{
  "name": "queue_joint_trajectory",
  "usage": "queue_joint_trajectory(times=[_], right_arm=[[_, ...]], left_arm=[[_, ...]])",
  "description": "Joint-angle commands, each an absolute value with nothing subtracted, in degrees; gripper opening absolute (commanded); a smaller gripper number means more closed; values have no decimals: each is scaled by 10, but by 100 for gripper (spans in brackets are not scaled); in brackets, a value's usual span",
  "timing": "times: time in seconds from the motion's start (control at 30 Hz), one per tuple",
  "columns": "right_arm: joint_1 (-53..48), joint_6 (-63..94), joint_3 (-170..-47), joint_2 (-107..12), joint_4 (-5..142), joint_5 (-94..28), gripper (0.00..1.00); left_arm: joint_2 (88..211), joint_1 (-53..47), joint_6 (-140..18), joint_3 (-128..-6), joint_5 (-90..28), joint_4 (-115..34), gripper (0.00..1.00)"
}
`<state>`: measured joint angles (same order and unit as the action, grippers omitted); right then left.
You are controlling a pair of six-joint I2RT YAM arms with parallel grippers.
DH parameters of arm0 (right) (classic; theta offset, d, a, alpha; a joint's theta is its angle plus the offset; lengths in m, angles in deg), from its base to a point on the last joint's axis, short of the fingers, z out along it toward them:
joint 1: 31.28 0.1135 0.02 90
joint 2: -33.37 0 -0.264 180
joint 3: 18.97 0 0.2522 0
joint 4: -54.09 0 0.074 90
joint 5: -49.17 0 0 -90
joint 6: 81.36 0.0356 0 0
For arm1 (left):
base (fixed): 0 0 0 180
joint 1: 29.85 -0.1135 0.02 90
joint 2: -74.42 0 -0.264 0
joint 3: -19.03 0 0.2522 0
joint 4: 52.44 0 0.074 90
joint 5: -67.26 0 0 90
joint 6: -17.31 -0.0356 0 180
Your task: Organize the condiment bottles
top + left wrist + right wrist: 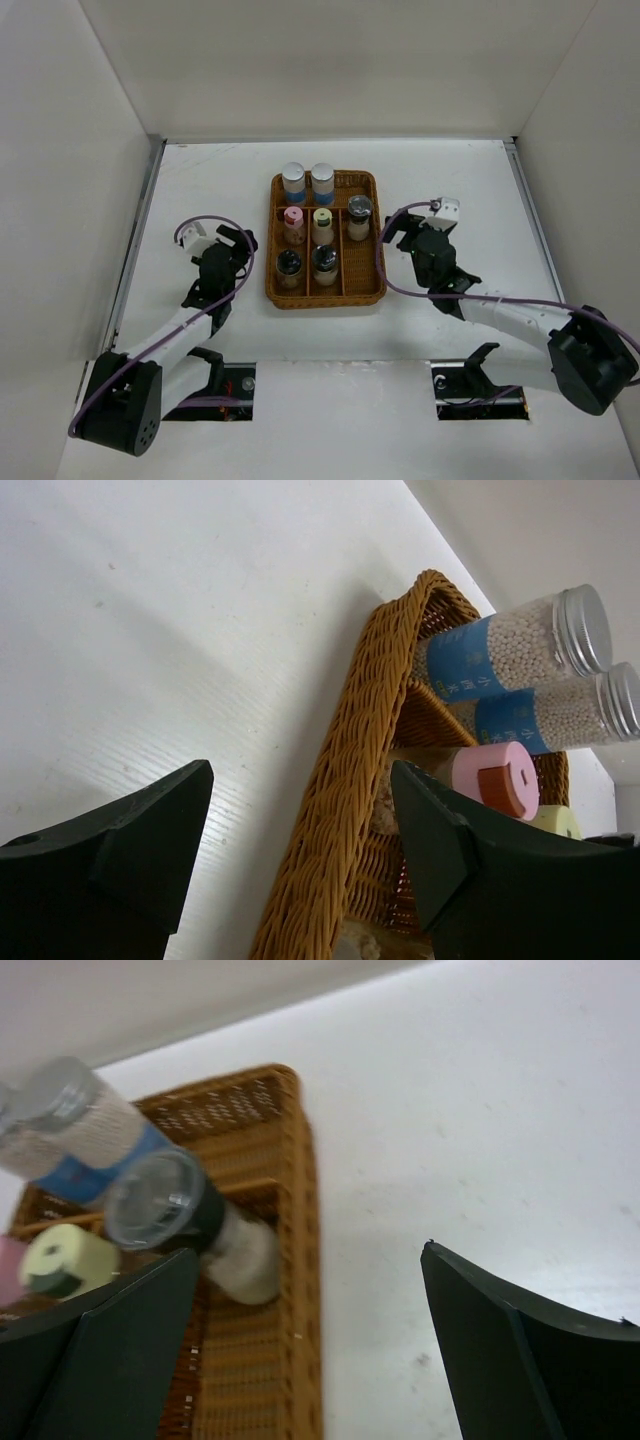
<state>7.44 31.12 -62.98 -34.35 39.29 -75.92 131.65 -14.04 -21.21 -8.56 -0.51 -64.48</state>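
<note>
All seven condiment bottles (322, 222) stand inside the wicker tray (372, 292). The left hand (236, 241) and right hand (399, 232) flank it, fingers apart and empty. The job looks done, so lift both hands away without nudging the tray.

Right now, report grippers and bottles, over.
Left gripper open, empty, beside tray. Right gripper open, empty, opposite side. Seven bottles standing in tray. No obstruction seen.
</note>
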Motion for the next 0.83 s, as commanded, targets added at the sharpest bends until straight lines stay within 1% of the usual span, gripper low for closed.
queue_joint_trajectory(times=[0.0,0.3,0.67,0.73,0.8], right_arm=[[53,391,-622,-327,368,-787,100],[53,412,-624,-382,357,-791,100],[46,440,-604,-359,353,-794,100],[47,438,-607,-363,353,-789,100],[48,435,-610,-365,359,-787,100]], left_arm=[[1320,-137,-217,-126,-6,-643,71],[1333,-143,-215,-148,-9,-632,71],[1329,-146,-220,-185,-9,-601,70],[1330,-142,-227,-190,-5,-594,71],[1327,-142,-225,-184,-3,-599,73]])
